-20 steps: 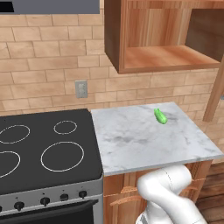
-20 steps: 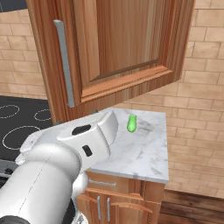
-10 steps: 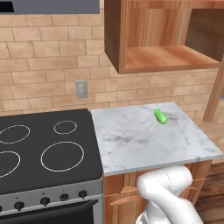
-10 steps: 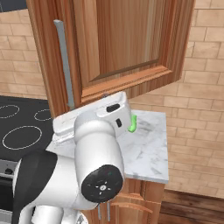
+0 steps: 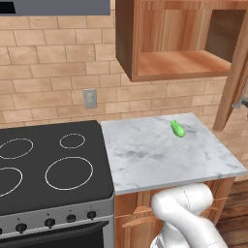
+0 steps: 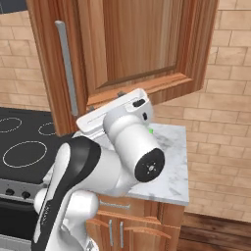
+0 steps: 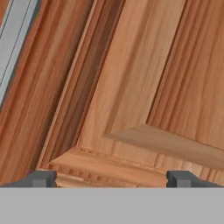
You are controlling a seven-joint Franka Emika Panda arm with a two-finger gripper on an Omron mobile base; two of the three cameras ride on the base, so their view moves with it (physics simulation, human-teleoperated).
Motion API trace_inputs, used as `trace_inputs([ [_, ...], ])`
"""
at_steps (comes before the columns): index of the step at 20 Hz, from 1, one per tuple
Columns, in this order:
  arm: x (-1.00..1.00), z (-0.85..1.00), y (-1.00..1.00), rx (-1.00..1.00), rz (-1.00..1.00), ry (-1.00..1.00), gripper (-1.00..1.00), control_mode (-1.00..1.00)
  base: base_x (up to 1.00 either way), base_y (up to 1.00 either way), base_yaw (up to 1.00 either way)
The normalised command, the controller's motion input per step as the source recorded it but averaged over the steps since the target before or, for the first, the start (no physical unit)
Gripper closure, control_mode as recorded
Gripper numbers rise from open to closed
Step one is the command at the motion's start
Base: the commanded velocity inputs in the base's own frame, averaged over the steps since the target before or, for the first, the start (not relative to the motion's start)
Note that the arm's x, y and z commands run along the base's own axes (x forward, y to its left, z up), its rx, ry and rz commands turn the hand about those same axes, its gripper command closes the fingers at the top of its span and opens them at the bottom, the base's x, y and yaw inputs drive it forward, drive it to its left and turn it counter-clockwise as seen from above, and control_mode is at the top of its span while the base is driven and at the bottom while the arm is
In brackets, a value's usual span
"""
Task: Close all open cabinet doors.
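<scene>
Gripper [image 7: 111, 177] fingers spread apart, empty, facing the lower corner of the tall medium-brown wooden cabinet door [image 6: 132, 46] with raised panel. Door hangs swung open over the grey marble counter [image 5: 160, 150]; its long silver bar handle [image 6: 67, 68] sits left.

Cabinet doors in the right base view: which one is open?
The tall upper door with the long silver handle, swung out; the short-handled lower doors are shut.
</scene>
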Motion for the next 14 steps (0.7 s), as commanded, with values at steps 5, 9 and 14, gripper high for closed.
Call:
trace_inputs([
  [5,0.74,0.00,0.24,0.00,0.13,0.06,-1.00,-1.00,0.00,0.00,0.00],
  [9,0.73,0.00,0.36,-0.01,0.11,0.07,-1.00,-1.00,0.00,0.00,0.00],
  [14,0.70,0.00,0.48,-0.01,0.06,0.07,-1.00,-1.00,0.00,0.00,0.00],
])
